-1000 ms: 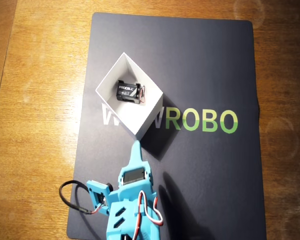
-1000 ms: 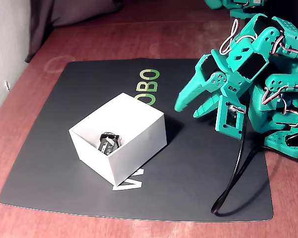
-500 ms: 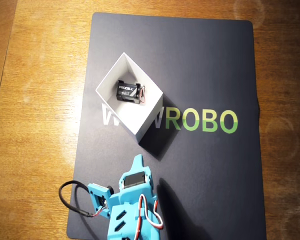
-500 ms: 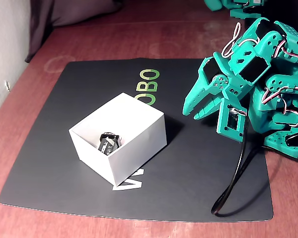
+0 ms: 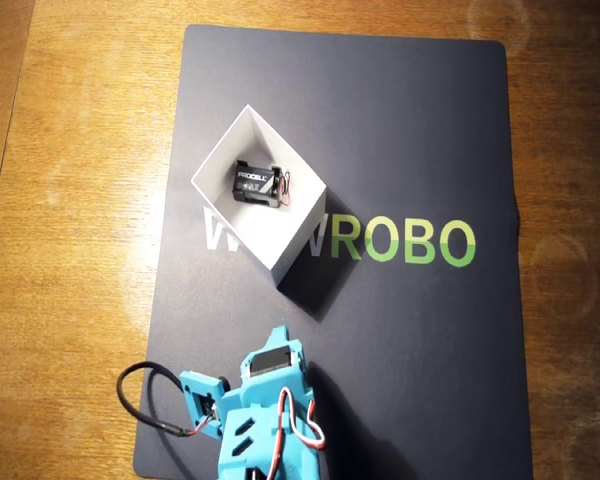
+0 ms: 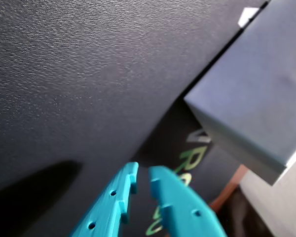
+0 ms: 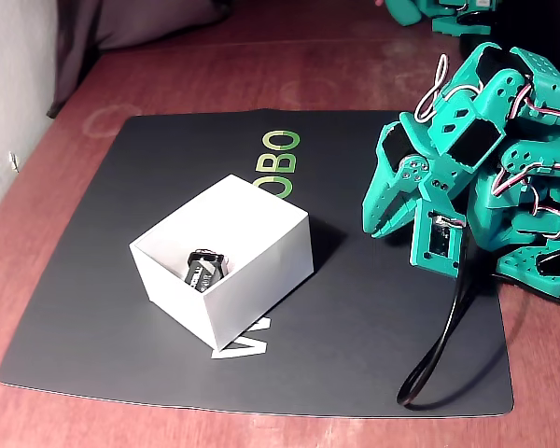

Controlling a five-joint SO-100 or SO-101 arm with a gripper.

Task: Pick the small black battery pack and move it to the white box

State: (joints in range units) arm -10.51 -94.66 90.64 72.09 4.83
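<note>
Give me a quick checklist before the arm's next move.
1. Small black battery pack inside the white box: ok.
2. Battery lying flat on the box floor, PROCELL label up: ok.
3. Gripper empty, nothing between its fingers: ok.
4. Gripper clear of the box, over the bare black mat: ok.
5. Box upright on the mat: ok.
6. Black cable looping on the mat by the arm, free of snags: cannot tell.
</note>
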